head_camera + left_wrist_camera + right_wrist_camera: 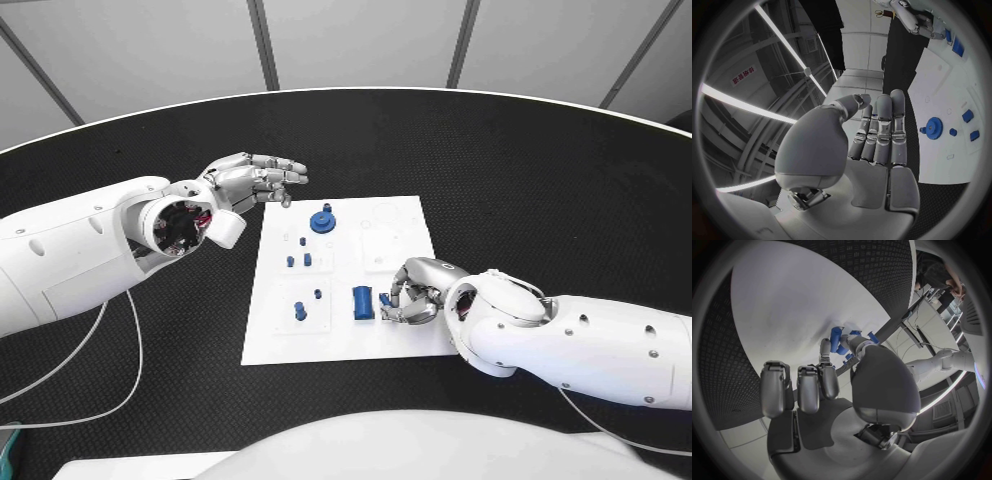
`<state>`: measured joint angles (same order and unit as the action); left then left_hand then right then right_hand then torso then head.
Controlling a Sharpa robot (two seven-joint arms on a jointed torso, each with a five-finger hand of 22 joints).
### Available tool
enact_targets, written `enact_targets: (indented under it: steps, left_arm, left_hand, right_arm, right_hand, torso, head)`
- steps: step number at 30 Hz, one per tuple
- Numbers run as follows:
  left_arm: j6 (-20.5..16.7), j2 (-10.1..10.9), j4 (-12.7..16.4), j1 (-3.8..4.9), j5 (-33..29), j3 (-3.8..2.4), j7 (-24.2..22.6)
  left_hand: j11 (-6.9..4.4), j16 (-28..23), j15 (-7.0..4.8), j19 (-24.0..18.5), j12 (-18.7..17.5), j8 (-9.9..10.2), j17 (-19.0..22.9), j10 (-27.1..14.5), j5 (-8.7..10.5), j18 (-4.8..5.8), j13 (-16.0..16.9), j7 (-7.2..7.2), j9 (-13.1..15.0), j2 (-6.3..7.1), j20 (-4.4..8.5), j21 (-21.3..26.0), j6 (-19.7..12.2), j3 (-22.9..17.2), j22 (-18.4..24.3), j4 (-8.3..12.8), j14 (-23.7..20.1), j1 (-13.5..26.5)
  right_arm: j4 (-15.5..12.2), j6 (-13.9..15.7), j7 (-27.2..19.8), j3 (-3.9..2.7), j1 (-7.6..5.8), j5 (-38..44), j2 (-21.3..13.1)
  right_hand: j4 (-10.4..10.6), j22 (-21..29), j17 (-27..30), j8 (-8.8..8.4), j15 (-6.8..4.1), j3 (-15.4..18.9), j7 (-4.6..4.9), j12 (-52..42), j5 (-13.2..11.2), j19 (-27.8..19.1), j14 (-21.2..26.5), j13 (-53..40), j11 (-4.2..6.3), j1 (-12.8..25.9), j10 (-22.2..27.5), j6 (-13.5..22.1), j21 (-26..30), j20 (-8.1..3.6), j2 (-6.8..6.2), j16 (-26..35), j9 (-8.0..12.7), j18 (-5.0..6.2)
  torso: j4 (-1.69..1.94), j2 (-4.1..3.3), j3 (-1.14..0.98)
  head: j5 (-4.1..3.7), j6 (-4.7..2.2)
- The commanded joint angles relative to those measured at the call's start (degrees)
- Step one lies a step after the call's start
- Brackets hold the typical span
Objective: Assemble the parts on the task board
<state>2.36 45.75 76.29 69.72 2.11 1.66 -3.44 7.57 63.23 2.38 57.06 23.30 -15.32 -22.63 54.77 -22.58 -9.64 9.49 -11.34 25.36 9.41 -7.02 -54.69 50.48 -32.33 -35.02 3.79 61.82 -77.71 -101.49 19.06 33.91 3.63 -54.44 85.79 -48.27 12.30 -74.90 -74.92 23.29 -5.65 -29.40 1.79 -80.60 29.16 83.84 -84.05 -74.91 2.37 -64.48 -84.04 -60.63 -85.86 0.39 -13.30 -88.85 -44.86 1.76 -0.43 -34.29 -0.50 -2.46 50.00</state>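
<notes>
White task board [401,335] lies mid-table in your head view, your right hand [411,291] resting on its right side, fingers curled at a blue cylinder [362,302]; a blue gear [325,220] sits near the top. Your left hand [257,181] hovers off the board's upper-left corner.

Left wrist view: fingers [882,131] extended, holding nothing, gear [934,125] beyond.

Right wrist view: thumb and a fingertip [825,347] pinch a small blue part.

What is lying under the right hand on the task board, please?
The right hand rests over the task board, fingers beside a blue cylinder. It grips a small blue part.
</notes>
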Motion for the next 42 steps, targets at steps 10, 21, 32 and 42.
enact_targets:
  steps: [10, 21, 32, 42]
  left_arm:
    - [0.7, 0.1, 0.2, 0.01, 0.0, 0.00, 0.0]
    - [0.7, 0.0, 0.2, 0.01, 0.0, 0.00, 0.0]
    - [0.6, 0.0, 0.2, 0.01, 0.0, 0.00, 0.0]
    - [0.6, 0.1, 0.2, 0.01, 0.0, 0.00, -0.1]
  left_hand:
    - [-0.03, 0.2, 0.10, -0.3, 0.3, 0.3, 0.1, -0.6, -0.27, -1.05, -0.1, -0.27, -0.1, -0.58, -0.16, -0.4, -0.3, 0.2, 0.0, 0.0, -0.3, 0.0]
    - [-0.02, 0.2, 0.10, -0.3, 0.3, 0.3, 0.1, -0.6, -0.29, -1.04, -0.1, -0.27, -0.1, -0.65, -0.16, -0.4, -0.3, 0.2, 0.0, 0.0, -0.3, 0.0]
    - [-0.02, 0.2, 0.10, -0.3, 0.3, 0.3, 0.1, -0.6, -0.29, -1.04, -0.1, -0.27, -0.1, -0.65, -0.16, -0.4, -0.3, 0.2, 0.0, 0.0, -0.3, 0.0]
    - [-0.02, 0.2, 0.10, -0.3, 0.3, 0.3, 0.1, -0.6, -0.29, -1.04, -0.1, -0.27, -0.1, -0.65, -0.16, -0.4, -0.3, 0.2, 0.0, 0.0, -0.3, 0.0]
  right_arm:
    - [0.5, -0.1, 0.2, 0.00, 0.00, 0.0, 0.3]
    - [0.7, 0.2, 0.2, -0.01, 0.00, 0.0, 0.5]
    - [0.2, 0.5, 0.0, -0.01, 0.00, 0.0, 0.0]
    - [-1.9, 0.3, -2.1, 0.03, 0.00, 0.0, -2.4]
  right_hand:
    - [1.8, -14.2, -13.7, 0.48, -0.51, 0.5, -0.42, -0.7, -0.4, 5.6, -5.7, -10.8, 0.32, 1.9, -3.2, -1.2, -0.7, -0.43, 0.52, -0.3, 0.2, -1.09]
    - [3.0, -14.4, -14.4, 0.72, -0.52, 1.2, -0.45, -1.2, -0.8, 5.7, -5.8, -11.0, 0.33, 3.3, -3.4, -1.4, -1.4, -0.43, 0.67, -0.7, 0.2, -1.23]
    - [3.8, -14.4, -14.4, 0.84, -0.52, 1.8, -0.44, -1.3, -1.1, 5.7, -5.8, -11.1, 0.32, 4.1, -3.4, -1.5, -1.5, -0.43, 0.65, -0.7, 0.3, -1.25]
    - [1.0, -14.2, -13.9, 1.07, -0.56, 3.7, -0.51, -0.8, -11.6, 5.5, -5.7, -10.9, 0.43, -0.1, -3.3, -1.0, -0.5, -0.49, -0.59, -0.5, 0.6, -1.06]
  torso:
    - [0.00, 0.06, -0.03]
    - [-0.03, 0.03, -0.04]
    - [-0.02, 0.03, -0.04]
    - [-0.08, 0.06, -0.10]
  head:
    - [-0.09, 0.00]
    - [0.00, 0.00]
    - [0.02, 0.00]
    - [0.15, 0.00]
